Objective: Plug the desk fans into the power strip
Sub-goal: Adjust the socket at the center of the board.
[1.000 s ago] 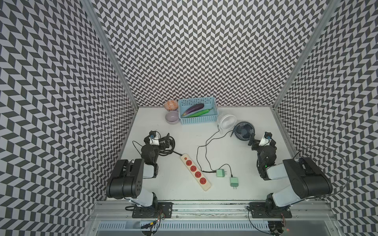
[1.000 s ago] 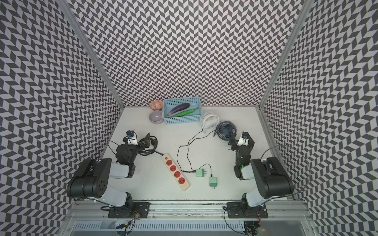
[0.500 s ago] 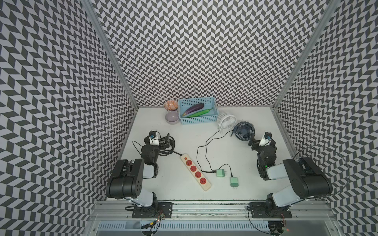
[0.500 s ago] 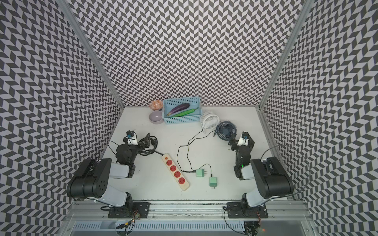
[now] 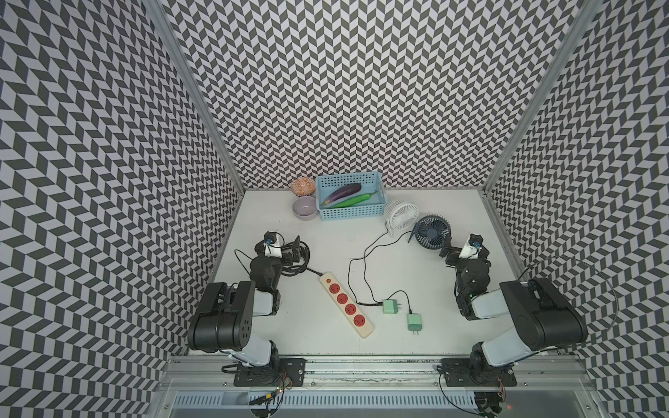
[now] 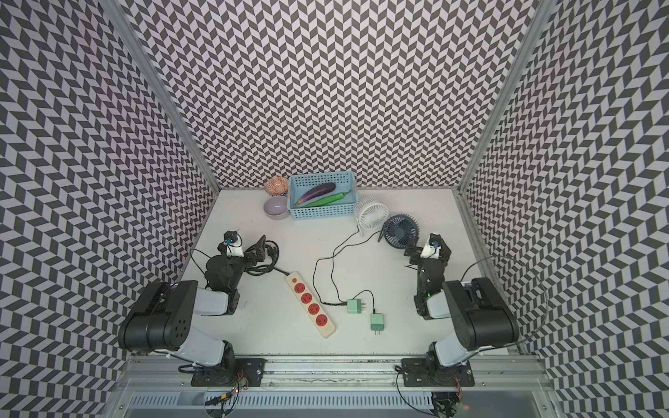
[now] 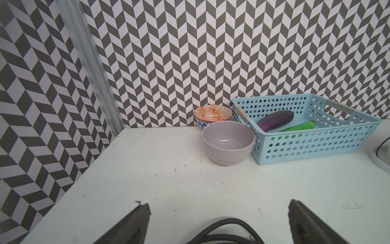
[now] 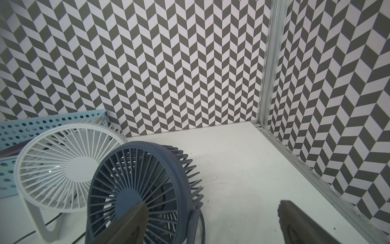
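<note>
I am holding both jaws spread: left gripper [image 7: 219,203] over black cord [image 7: 223,230], right gripper [image 8: 212,203] by navy fan [image 8: 139,190] — power strip [image 5: 346,305] lying lower centre.

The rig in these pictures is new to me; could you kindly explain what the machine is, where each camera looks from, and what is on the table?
Two robot arms stand at a white table. Two pictures look down from overhead; two come from cameras on the wrists. The left end effector and right end effector are open, holding nothing. On it: a power strip, two green plugs beside it, unplugged, a white fan, a dark blue fan, a blue basket with vegetables, two bowls.
</note>
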